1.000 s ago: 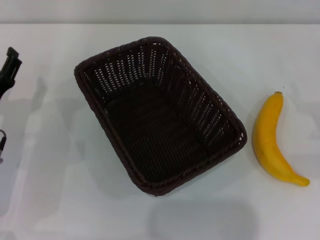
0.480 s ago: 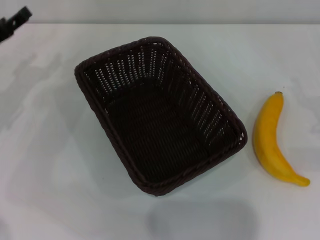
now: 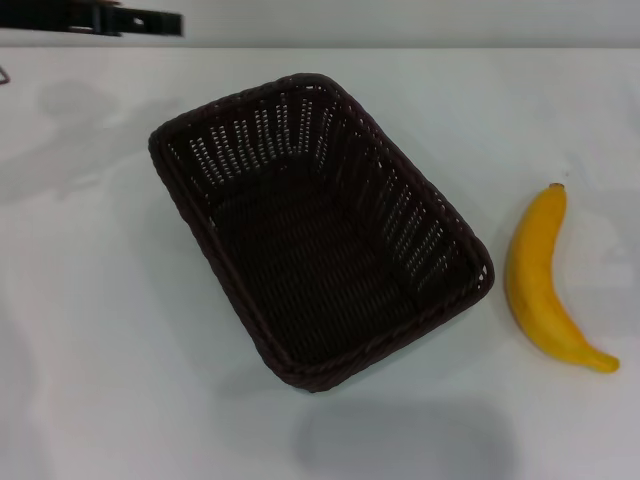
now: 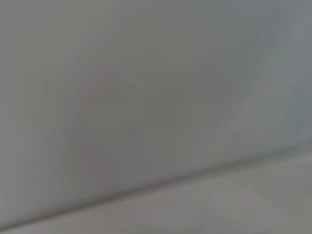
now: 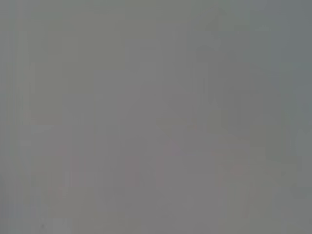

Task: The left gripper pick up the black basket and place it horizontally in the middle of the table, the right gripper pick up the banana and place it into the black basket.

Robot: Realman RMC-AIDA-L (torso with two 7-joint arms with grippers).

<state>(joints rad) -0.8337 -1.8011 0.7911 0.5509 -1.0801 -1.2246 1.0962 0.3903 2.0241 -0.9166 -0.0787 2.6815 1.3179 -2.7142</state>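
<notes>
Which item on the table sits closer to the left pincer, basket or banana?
The black basket: its far corner lies nearest the left pincer at the table's far-left edge. The banana lies beyond the basket's right side.

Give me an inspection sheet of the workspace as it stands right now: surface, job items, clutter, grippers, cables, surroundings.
Surface: white table, smooth, soft shadows only.
Black basket: upright on the table near the middle, set at a diagonal, not horizontal; nothing inside.
Banana: lying flat on the table on the robot's right of the basket, apart from it, not in it.
Clutter: nothing seen.
Left gripper: at the far left corner, well away from the basket, holding nothing; open or shut cannot be told.
Right gripper: not in view.
Cables: nothing seen.
Surroundings: plain grey wall behind the table; the right wrist view shows only blank grey, the left also the table's edge against the wall.
</notes>
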